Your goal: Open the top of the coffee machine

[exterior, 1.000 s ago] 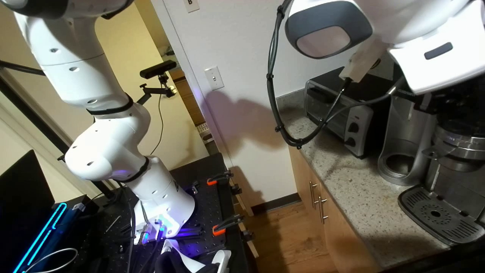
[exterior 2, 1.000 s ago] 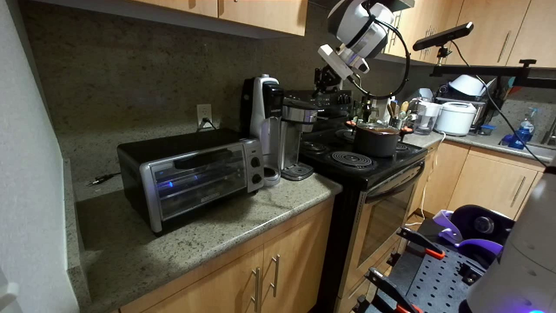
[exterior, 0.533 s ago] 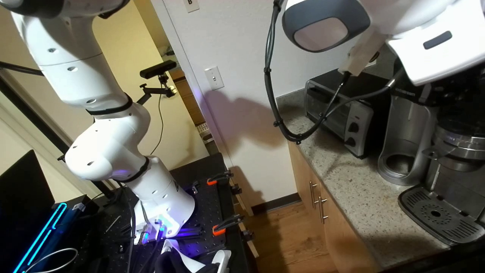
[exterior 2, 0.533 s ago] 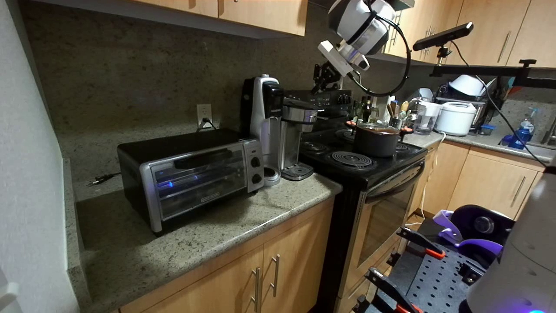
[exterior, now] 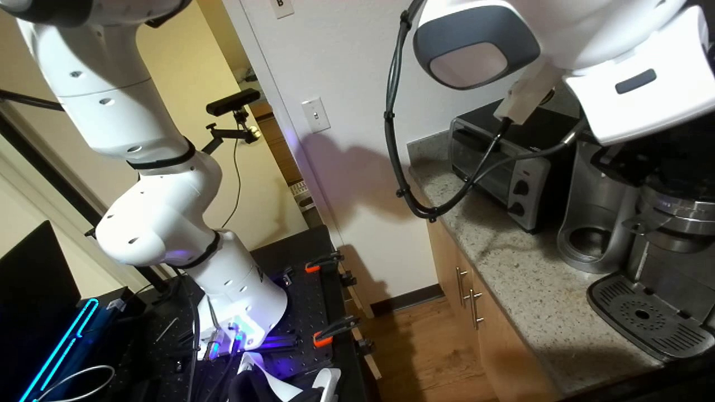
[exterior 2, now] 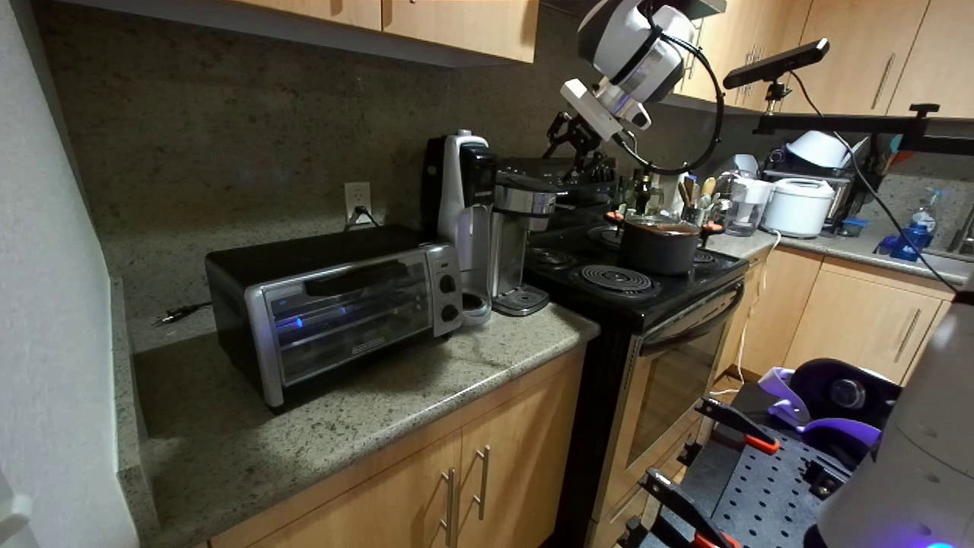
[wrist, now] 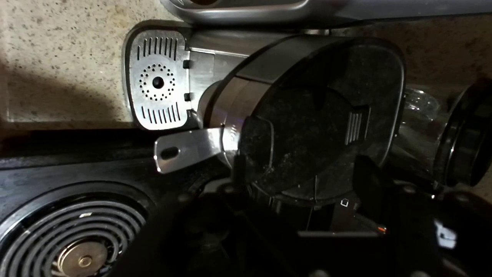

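Note:
In the wrist view the coffee machine [wrist: 215, 57] lies below me, a steel body with a drip tray [wrist: 157, 82]. Its top, a dark rounded lid [wrist: 307, 111], is down; a metal tab [wrist: 184, 150] juts from the front. My gripper [wrist: 301, 163] is open over the lid's near side, fingers apart, nothing gripped. In an exterior view the gripper [exterior 2: 559, 161] hangs above and right of the coffee machine [exterior 2: 508, 259]; whether it touches the lid [exterior 2: 525, 181] I cannot tell. Elsewhere the hand hides most of the lid, and one dark finger [exterior: 625, 166] shows over the coffee machine [exterior: 676, 279].
A taller silver-and-black machine [exterior 2: 454, 205] stands beside the coffee machine, and a toaster oven [exterior 2: 335, 304] beyond it. On the other side is the stove, with a coil burner [wrist: 84, 238] and a dark pot [exterior 2: 660, 247]. Cabinets [exterior 2: 456, 30] hang above.
The gripper's fingers, together a second ago, have spread apart. The hand rose slightly, then came down a little. The lid has not visibly moved.

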Controlling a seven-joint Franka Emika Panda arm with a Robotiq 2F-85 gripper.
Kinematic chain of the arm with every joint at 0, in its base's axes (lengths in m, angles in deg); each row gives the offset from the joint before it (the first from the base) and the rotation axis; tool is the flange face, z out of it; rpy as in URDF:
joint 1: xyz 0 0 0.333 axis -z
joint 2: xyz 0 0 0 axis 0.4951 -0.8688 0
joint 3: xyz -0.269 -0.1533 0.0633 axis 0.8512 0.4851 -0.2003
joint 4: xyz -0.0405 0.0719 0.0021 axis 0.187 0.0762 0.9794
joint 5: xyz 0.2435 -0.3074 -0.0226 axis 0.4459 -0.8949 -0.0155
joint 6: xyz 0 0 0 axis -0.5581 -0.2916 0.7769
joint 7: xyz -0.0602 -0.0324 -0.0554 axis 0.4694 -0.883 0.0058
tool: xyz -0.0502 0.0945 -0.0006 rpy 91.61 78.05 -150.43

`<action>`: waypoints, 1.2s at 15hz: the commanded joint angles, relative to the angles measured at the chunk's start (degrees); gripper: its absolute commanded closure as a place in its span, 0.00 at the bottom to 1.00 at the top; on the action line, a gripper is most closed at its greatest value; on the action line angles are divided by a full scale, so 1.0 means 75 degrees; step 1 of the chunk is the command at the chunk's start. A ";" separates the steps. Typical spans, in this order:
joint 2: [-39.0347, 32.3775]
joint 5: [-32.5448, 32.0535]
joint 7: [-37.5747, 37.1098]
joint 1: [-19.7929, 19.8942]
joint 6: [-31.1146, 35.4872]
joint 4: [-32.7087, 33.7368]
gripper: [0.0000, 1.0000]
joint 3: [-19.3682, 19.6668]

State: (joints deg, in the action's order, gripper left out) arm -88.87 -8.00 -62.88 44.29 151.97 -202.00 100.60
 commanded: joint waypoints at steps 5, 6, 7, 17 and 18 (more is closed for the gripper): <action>0.0011 0.0613 0.0882 0.0083 0.0093 -0.0144 0.00 -0.0168; -0.0024 0.0823 0.1152 0.0101 0.0139 -0.0124 0.00 -0.0205; -0.0051 0.1034 0.1401 0.0110 0.0175 -0.0110 0.00 -0.0229; -0.0492 0.3022 0.3576 0.0189 0.0248 0.0124 0.00 -0.0229; -0.0548 0.3132 0.3691 0.0204 0.0238 0.0152 0.00 -0.0225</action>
State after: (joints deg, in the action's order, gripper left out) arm -91.70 12.12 -38.52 45.04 152.90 -202.10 99.55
